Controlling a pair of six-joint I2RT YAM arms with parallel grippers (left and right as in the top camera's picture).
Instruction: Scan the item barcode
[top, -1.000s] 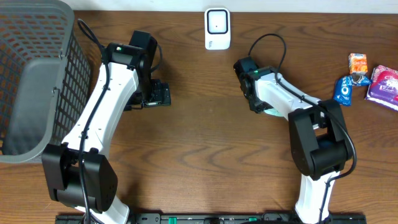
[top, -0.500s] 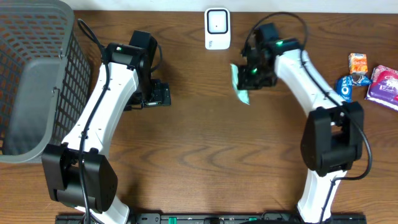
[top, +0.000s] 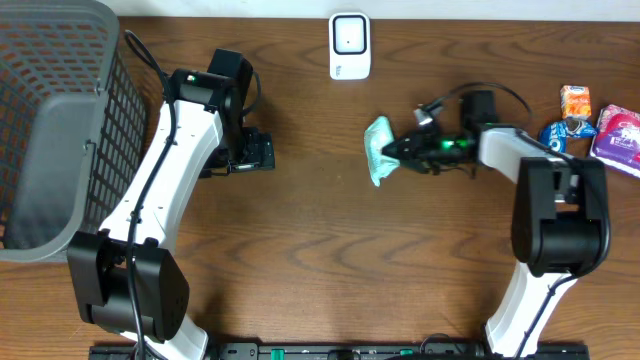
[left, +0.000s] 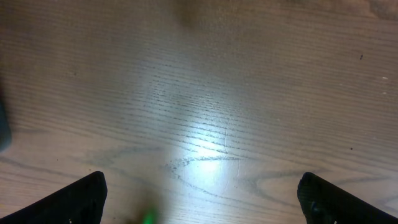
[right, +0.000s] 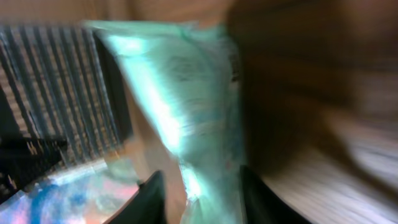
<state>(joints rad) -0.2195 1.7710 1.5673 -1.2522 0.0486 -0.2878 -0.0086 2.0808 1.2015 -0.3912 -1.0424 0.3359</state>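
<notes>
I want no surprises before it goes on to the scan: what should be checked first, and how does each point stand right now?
1. Teal packet at right gripper tips: ok.
2. Grip on it firm: cannot tell, wrist view blurred.
3. Barcode facing scanner: cannot tell, none visible.
4. Nothing between packet and scanner: ok.
5. Left gripper open, empty, off to the side: ok.

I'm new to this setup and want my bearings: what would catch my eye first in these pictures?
A pale mint-green plastic packet at the tip of the right hand, right of table centre, below the small white scanner at the far edge. Next, the big grey mesh basket filling the left side, and colourful snack packs at the right edge.
</notes>
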